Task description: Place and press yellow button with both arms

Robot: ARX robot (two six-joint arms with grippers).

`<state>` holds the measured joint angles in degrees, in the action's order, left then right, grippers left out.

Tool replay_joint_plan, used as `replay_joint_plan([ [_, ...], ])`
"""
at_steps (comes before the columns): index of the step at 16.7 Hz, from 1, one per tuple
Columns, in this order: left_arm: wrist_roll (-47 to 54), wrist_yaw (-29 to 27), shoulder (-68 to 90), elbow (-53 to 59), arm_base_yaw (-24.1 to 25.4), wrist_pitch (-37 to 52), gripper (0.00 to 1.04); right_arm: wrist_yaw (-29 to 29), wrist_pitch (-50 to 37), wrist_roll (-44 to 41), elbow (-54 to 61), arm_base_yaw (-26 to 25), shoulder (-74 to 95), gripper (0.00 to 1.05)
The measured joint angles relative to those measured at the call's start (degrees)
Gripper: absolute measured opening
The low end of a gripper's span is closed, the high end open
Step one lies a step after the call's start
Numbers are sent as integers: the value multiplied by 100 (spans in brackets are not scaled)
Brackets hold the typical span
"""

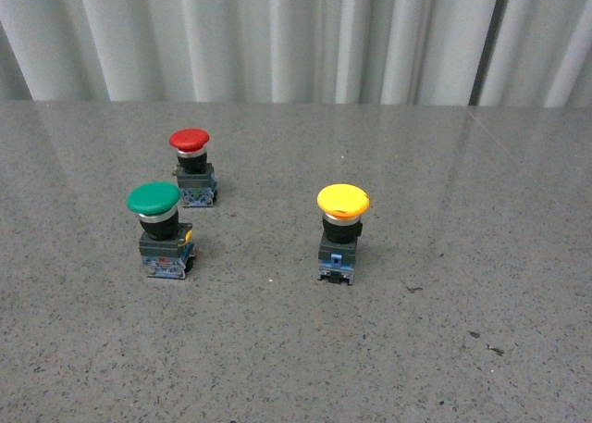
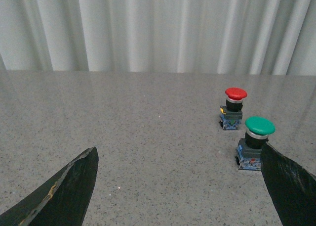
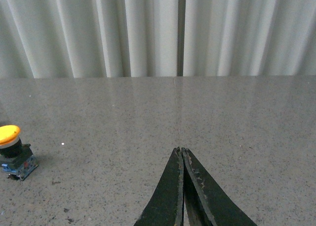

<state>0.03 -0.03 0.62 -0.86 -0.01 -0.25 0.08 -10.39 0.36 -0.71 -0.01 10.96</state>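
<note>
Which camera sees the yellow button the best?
The front view: the yellow button stands whole and upright on the table, right of the green and red buttons. The right wrist view catches it only at the picture's edge, partly cut off. The left wrist view does not show it at all.

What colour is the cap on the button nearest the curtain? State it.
Red cap; the front view shows it best.
</note>
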Motion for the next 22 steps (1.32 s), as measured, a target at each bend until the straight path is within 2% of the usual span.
replay_joint_plan([
  [2,0,2,0,2,0,-2,98,0,280,2,-4,0,-267,2],
  [3,0,-7,0,0,0,0,98,-11,1058,0,-2,0,-813,2],
  [12,0,2,0,0,0,0,98,-11,1067,-4,-2,0,-1071,2],
  [20,0,2,0,0,0,2,98,-11,1069,-2,-2,0,-1071,95],
  [21,0,0,0,0,0,0,98,-11,1069,0,-2,0,-1071,100],
  [22,0,0,0,0,0,0,98,-11,1067,0,-2,0,-1071,97],
])
